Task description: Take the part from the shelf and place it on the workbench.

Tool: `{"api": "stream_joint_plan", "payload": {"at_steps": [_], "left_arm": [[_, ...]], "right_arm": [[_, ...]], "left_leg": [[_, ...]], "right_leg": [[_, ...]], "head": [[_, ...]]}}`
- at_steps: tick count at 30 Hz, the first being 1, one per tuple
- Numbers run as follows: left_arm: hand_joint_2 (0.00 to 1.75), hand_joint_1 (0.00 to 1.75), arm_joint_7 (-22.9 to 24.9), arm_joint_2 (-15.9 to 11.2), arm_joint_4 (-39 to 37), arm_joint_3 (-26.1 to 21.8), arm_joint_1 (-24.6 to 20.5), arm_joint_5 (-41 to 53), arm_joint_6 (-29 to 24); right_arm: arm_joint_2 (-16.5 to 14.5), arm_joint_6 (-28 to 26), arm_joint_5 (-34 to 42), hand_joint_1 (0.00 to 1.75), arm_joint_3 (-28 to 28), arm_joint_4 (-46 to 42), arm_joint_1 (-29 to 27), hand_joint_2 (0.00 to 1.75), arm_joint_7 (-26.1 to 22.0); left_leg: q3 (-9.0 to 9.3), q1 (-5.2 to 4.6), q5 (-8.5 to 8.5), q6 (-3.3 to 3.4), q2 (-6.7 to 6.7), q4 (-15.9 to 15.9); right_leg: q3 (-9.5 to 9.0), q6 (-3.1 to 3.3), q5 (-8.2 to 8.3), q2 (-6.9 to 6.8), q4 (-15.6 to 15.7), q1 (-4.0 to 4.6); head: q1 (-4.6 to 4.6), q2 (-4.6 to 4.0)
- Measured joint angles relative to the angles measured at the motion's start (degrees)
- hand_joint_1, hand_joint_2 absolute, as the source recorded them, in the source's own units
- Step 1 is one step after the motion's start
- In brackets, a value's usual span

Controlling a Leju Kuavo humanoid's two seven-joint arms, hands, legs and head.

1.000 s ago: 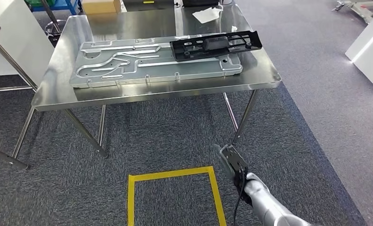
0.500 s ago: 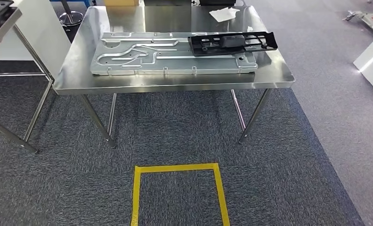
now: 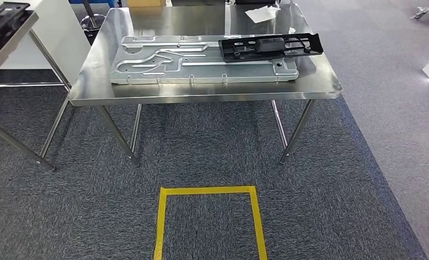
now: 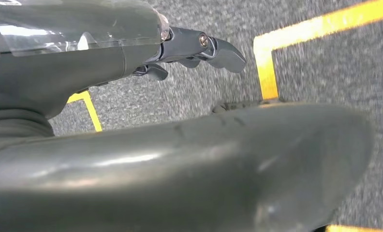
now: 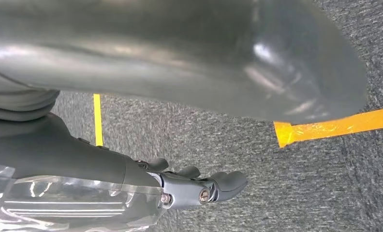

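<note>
- The black part (image 3: pixel 271 47) lay on the steel workbench (image 3: pixel 207 92), at its far right, resting partly on top of a large grey stamped metal panel (image 3: pixel 201 67).
- The panel ran almost the full width of the workbench top, and the black part overlapped its far right end.
- A white sheet of paper (image 3: pixel 262 14) lay farther back on the workbench, beyond the part.
- At the far left, a second steel surface (image 3: pixel 9 38) carried another black part (image 3: pixel 1 21) at its edge.
- A yellow tape outline (image 3: pixel 208 216) marked a rectangle on the grey carpet, near the camera and in front of the workbench.
- The left hand (image 4: pixel 189 50) hung over the carpet beside yellow tape, its fingers (image 4: pixel 226 53) apart and loosely extended, holding nothing.
- The right hand (image 5: pixel 189 186) likewise hung over the carpet near a strip of orange tape (image 5: pixel 334 126), its fingers (image 5: pixel 228 182) spread and empty.
</note>
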State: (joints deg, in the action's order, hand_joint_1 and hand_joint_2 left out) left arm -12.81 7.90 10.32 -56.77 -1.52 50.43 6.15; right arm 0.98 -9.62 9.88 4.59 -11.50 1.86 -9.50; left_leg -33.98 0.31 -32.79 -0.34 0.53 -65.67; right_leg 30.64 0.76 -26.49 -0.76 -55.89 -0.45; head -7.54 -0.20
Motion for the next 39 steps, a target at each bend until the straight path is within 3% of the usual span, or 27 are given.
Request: {"api": "stream_joint_plan", "payload": {"at_steps": [2,3,4,6,8,12,14,16,17,18,19,20,21,23,25,27,28,30,32,33,34,35,36,38,39], "left_arm": [[0.00,0.00,-0.31,-0.03,0.00,0.09,0.07,0.05,0.13],[0.00,0.00,-0.43,-0.04,0.00,0.16,0.14,0.10,0.17],[0.00,0.00,-0.51,-0.05,0.00,0.25,0.20,0.20,0.21],[0.00,0.00,-0.58,-0.11,0.00,0.43,0.20,0.40,0.22],[0.00,0.00,-0.56,-0.16,0.00,0.58,0.05,0.52,0.20],[0.00,0.00,-0.30,-0.16,0.00,0.88,0.12,0.65,0.03],[0.00,0.00,-0.08,-0.17,0.00,0.91,0.16,0.73,-0.16],[0.00,0.00,0.10,-0.19,0.00,0.94,0.10,0.85,-0.33],[0.00,0.00,0.17,-0.19,0.00,0.96,0.11,0.91,-0.37],[0.00,0.00,0.24,-0.19,0.00,0.97,0.13,0.95,-0.37],[0.00,0.00,0.31,-0.19,0.00,0.97,0.15,0.98,-0.38],[0.00,0.00,0.39,-0.19,0.00,0.97,0.14,0.97,-0.38],[0.00,0.00,0.47,-0.18,0.00,0.97,0.11,0.92,-0.38],[0.00,0.00,0.60,-0.17,0.00,0.97,-0.03,0.79,-0.38],[0.00,0.00,0.68,-0.18,0.00,0.97,-0.13,0.65,-0.38],[0.00,0.00,0.71,-0.20,0.00,0.96,-0.08,0.55,-0.47],[0.00,0.00,0.72,-0.21,0.00,0.95,-0.07,0.51,-0.58],[0.00,0.00,0.78,-0.26,0.00,0.93,-0.05,0.45,-0.89],[0.00,0.00,0.84,-0.30,0.00,0.89,0.00,0.36,-1.21],[0.00,0.00,0.86,-0.32,0.00,0.86,0.06,0.28,-1.38],[0.00,0.00,0.87,-0.34,0.00,0.84,0.12,0.21,-1.57],[0.00,0.00,0.87,-0.39,0.00,0.81,0.17,0.13,-1.77],[0.00,0.00,0.86,-0.50,0.00,0.76,0.18,0.03,-2.00],[0.00,0.00,0.78,-0.73,0.00,0.61,0.06,-0.10,-2.48],[0.00,0.00,0.71,-0.80,0.00,0.50,0.01,-0.14,-2.67]], "right_arm": [[0.00,0.02,-0.03,0.00,0.01,0.12,-0.06,0.00,-0.09],[0.00,-0.04,-0.13,0.00,0.01,0.20,-0.07,0.00,0.02],[-0.01,-0.15,-0.26,0.00,0.02,0.26,-0.06,0.00,0.19],[-0.04,-0.42,-0.56,0.00,0.02,0.32,-0.03,0.00,0.70],[-0.09,-0.59,-0.68,0.00,0.02,0.37,-0.01,0.00,1.08],[-0.10,-0.78,-0.79,0.00,0.04,0.42,0.07,0.00,1.75],[-0.10,-0.83,-0.79,0.00,0.05,0.43,0.05,0.00,2.16],[-0.07,-0.84,-0.79,0.00,0.07,0.45,-0.04,0.00,2.55],[-0.05,-0.80,-0.79,0.00,0.08,0.48,-0.07,0.00,2.66],[-0.04,-0.71,-0.79,0.00,0.09,0.50,-0.11,0.00,2.74],[-0.03,-0.58,-0.81,0.00,0.09,0.52,-0.15,0.00,2.75],[0.00,-0.37,-0.89,0.00,0.09,0.54,-0.18,0.00,2.69],[0.05,-0.16,-1.02,0.00,0.09,0.55,-0.21,0.00,2.56],[0.20,0.17,-1.44,0.00,0.09,0.58,-0.21,0.00,2.18],[0.33,0.27,-1.78,0.00,0.09,0.62,-0.19,0.00,1.92],[0.38,0.33,-1.92,0.00,0.09,0.62,-0.11,0.00,1.76],[0.38,0.35,-1.99,0.00,0.09,0.62,-0.09,0.00,1.53],[0.39,0.39,-2.29,0.00,0.09,0.63,-0.12,0.00,0.77],[0.38,0.21,-3.20,0.00,0.01,0.67,-0.14,0.87,0.30],[0.37,-0.06,-3.96,0.00,-0.16,0.69,-0.10,1.31,0.42],[0.37,-0.39,-4.74,0.00,-0.43,0.71,-0.05,1.75,0.66],[0.37,-0.79,-5.38,0.00,-0.74,0.73,0.01,1.31,0.90],[0.35,-1.18,-5.72,0.00,-1.01,0.73,0.07,0.87,0.96],[0.23,-2.19,-5.99,0.00,-1.31,0.73,0.18,0.00,0.68],[0.17,-2.77,-6.19,0.00,-1.40,0.73,0.26,0.00,0.50]], "left_leg": [[-2.90,0.12,-2.87,-0.29,-0.08,-6.69],[-3.23,0.17,-2.73,-0.39,-0.12,-7.71],[-2.49,0.20,-1.53,-0.43,-0.21,-6.50],[1.24,0.23,2.08,-0.26,-0.98,0.68],[3.72,0.02,3.74,0.28,-1.87,6.13],[3.68,-0.02,4.38,1.77,-1.29,7.47],[3.53,0.19,4.92,2.47,-0.96,7.75],[3.09,0.21,5.24,2.76,-0.56,7.71],[2.90,0.19,5.33,2.76,-0.31,7.67],[2.78,0.19,5.39,2.73,-0.03,7.63],[2.74,0.19,5.43,2.69,0.30,7.59],[2.77,0.20,5.47,2.62,0.66,7.57],[2.81,0.22,5.50,2.52,1.01,7.57],[2.62,0.10,5.60,2.01,1.62,7.50],[2.32,0.14,5.81,1.25,2.14,7.58],[2.12,0.30,5.76,0.52,2.38,7.55],[1.75,0.33,5.07,0.24,2.06,6.72],[-0.43,0.41,1.74,-0.11,0.91,1.53],[-3.67,0.43,-1.82,-0.41,0.31,-5.95],[-4.50,0.43,-2.34,-0.50,0.22,-8.07],[-4.31,0.42,-1.77,-0.51,0.11,-8.07],[-3.06,0.39,-0.28,-0.41,-0.12,-5.88],[-0.94,0.33,1.66,-0.16,-0.58,-1.97],[2.68,-0.03,3.96,0.52,-1.82,5.26],[3.51,-0.18,4.32,0.83,-2.19,7.14]], "right_leg": [[0.30,0.14,0.03,-0.58,-0.18,0.17],[0.44,0.14,0.03,-0.82,-0.37,0.23],[0.57,0.11,-0.01,-1.05,-0.61,0.25],[0.73,-0.10,-0.22,-1.48,-1.22,0.27],[0.95,-0.53,-0.45,-1.93,-1.80,0.50],[1.38,-1.70,-0.79,-2.17,-2.56,0.57],[2.86,-2.43,-3.42,-0.90,-6.01,0.27],[6.08,-2.98,-7.54,0.14,-13.26,-0.03],[7.51,-3.12,-8.78,0.24,-16.51,-0.14],[8.15,-3.18,-8.92,0.27,-18.11,-0.23],[7.75,-3.17,-7.94,0.32,-17.53,-0.31],[6.20,-3.04,-6.02,0.52,-14.60,-0.37],[4.08,-2.83,-3.93,1.12,-10.39,-0.40],[0.80,-2.30,-1.54,2.64,-3.40,-0.28],[0.23,-1.85,-1.45,3.08,-1.68,0.01],[0.15,-1.17,-1.08,2.26,-1.21,-0.06],[0.06,-0.71,-0.88,1.84,-0.89,-0.16],[0.00,-0.02,-0.65,0.90,-0.47,-0.23],[0.14,0.24,-0.69,0.05,-0.55,-0.01],[0.19,0.28,-0.72,-0.37,-0.64,0.11],[0.21,0.31,-0.77,-0.78,-0.75,0.23],[0.20,0.31,-0.85,-1.16,-0.89,0.33],[0.18,0.27,-0.94,-1.51,-1.06,0.44],[0.22,-0.05,-1.19,-2.15,-1.48,0.78],[0.26,-0.28,-1.26,-2.40,-1.63,0.88]], "head": [[0.00,0.00],[0.00,0.00],[0.00,0.00],[0.00,0.00],[0.00,0.00],[0.01,0.01],[0.01,0.01],[0.01,0.00],[0.00,0.00],[0.00,0.00],[0.00,0.00],[0.00,0.00],[0.01,0.01],[0.01,0.01],[0.01,0.01],[0.00,0.01],[0.00,0.01],[0.00,0.01],[0.00,0.00],[0.00,0.00],[0.00,0.00],[0.00,0.00],[0.00,0.00],[0.00,0.01],[0.00,0.01]]}}
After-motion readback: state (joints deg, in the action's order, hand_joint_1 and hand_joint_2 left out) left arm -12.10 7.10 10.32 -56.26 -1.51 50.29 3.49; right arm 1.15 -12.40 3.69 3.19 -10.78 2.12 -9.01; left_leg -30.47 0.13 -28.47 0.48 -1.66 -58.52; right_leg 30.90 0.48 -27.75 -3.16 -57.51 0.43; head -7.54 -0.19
